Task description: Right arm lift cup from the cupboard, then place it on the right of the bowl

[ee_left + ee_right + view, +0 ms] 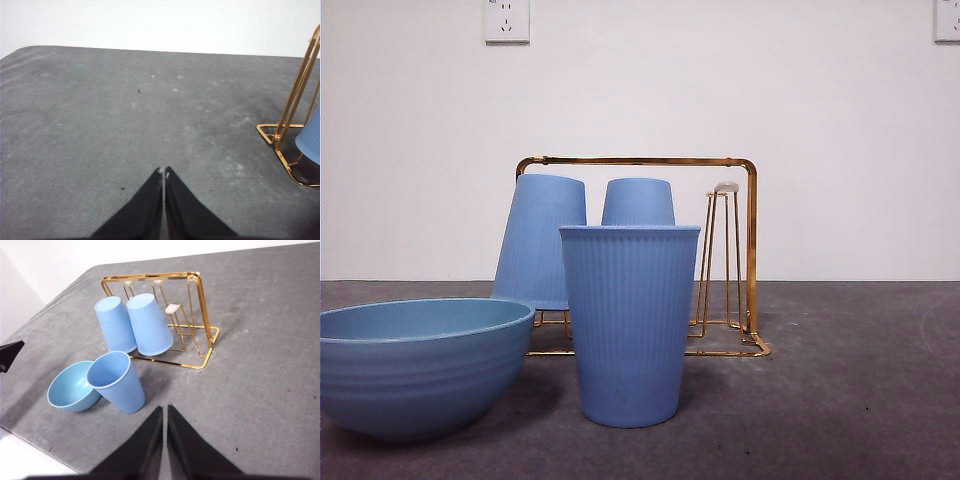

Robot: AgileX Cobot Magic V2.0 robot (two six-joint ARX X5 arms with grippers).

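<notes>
The right gripper (164, 412) hangs clear, fingers pressed together; the placing looks done, so retreat straight up without brushing the rim. The placed cup (630, 322) stands upright at the bowl's (415, 365) three o'clock. Count: one bowl, three cups, two inverted on the cupboard (750, 250) behind. The left gripper (164, 173) waits, fingers together.

The ribbed cup (630, 325) is light blue with thin up-and-down lines, the bowl (415, 365) is blue, the wire rack (745, 250) is gold, and the worktop (860, 400) is grey.
</notes>
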